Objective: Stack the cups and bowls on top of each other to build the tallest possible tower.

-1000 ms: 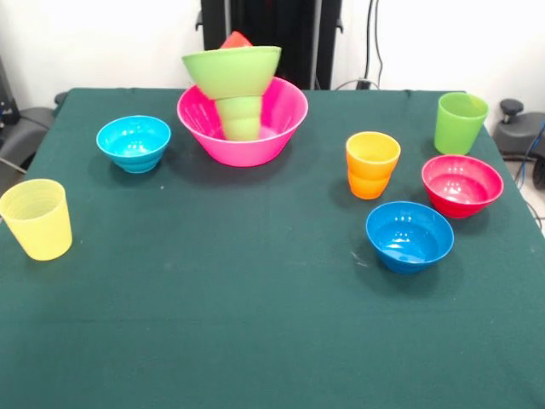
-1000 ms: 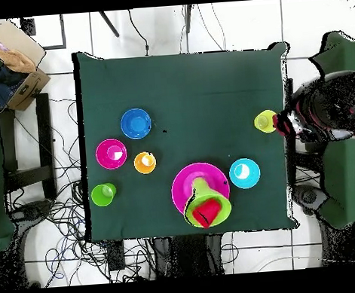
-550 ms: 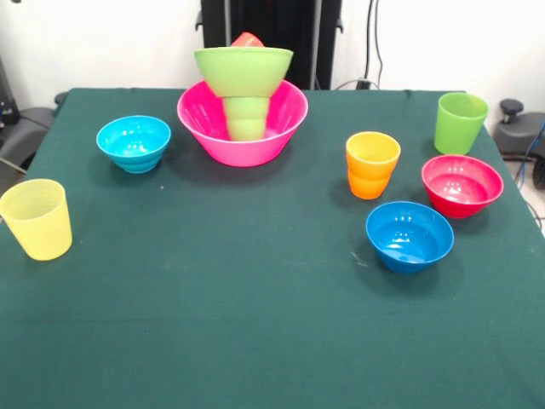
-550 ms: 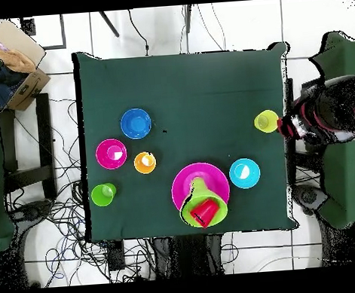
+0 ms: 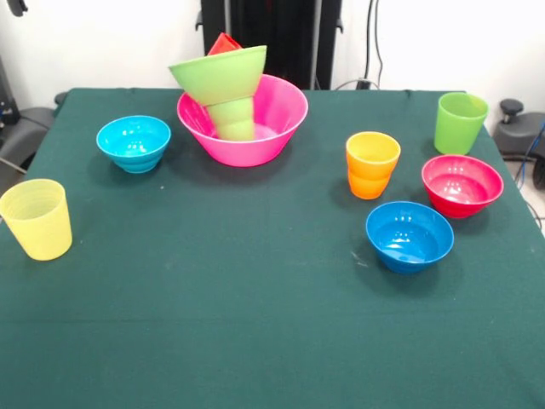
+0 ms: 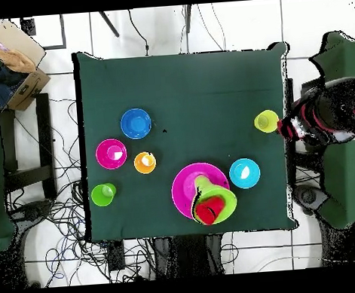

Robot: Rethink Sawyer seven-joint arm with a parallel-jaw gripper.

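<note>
Tower (image 5: 223, 81) tilts left in pink bowl (image 5: 285, 119) (red cup (image 5: 225, 43) topmost); gripper only partly seen, so its grip cannot be told.

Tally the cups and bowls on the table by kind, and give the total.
Cups: 5 – pale yellow, orange, tall lime green, small green, red.
Bowls: 5 – pink, lime green, light blue, dark blue, magenta.
Total: 10.
</note>
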